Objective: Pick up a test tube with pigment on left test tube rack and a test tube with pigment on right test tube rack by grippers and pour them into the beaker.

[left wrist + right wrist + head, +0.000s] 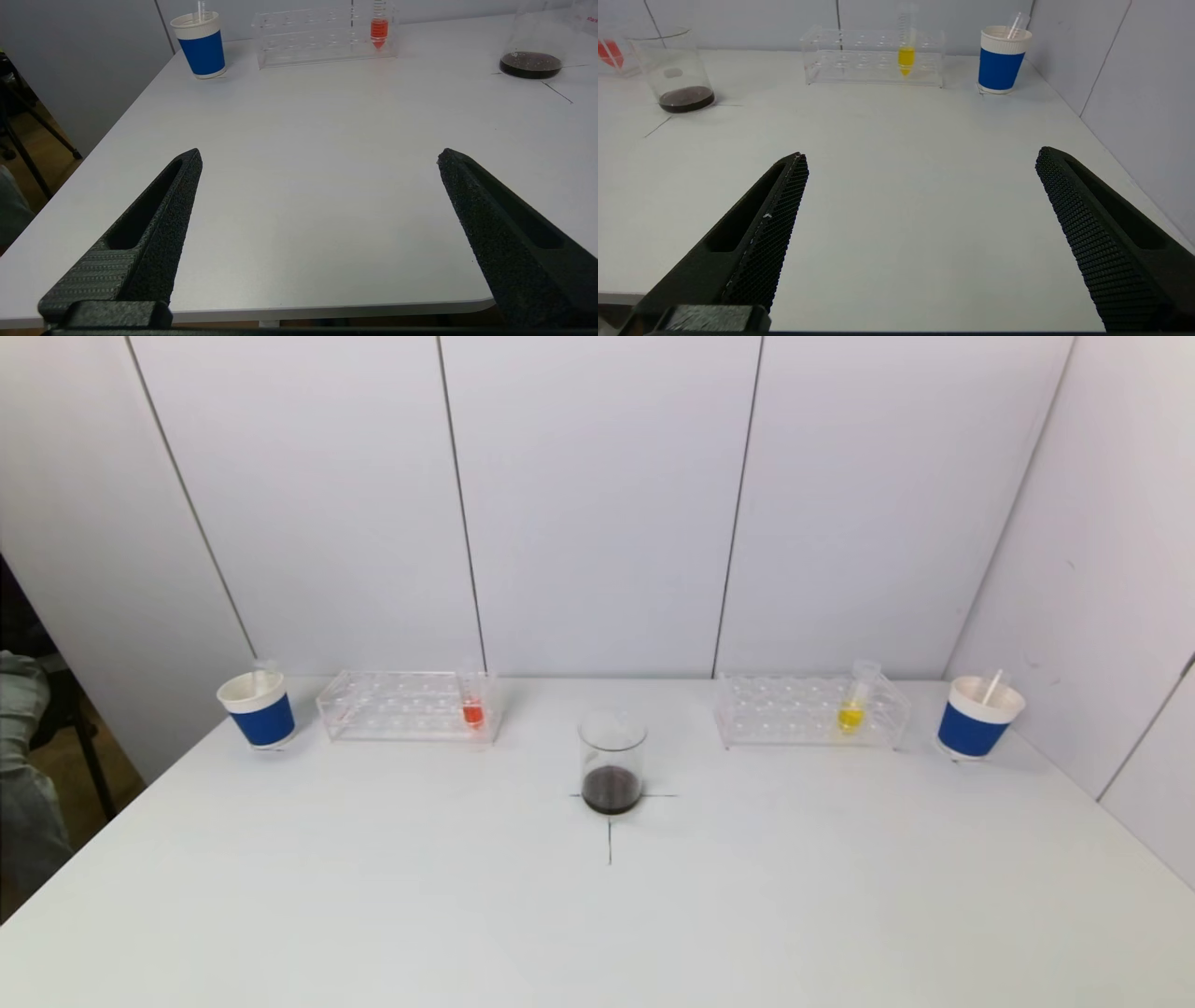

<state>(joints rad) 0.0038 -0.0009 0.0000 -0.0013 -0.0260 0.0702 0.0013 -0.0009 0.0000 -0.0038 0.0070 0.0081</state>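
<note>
While parked at table's near edge, left end effector (317, 156) agape, right end effector (920, 156) agape

You had a white surface (373, 896) with a matt top and a rounded near corner, a thin black cross (611, 821) drawn at its middle. Behind the surface rose a wall (597, 504) of pale grey panels split by dark vertical seams; a second panelled wall (1102, 569) met it at an angle along the surface's right edge. Past the surface's left edge you saw a strip of brown floor (32, 154) and the dark legs of a stand (28, 140) resting on it, with something grey-green (23, 775) beside them that you could not make out. Light fell evenly and softly, leaving only faint shadows on the surface.
</note>
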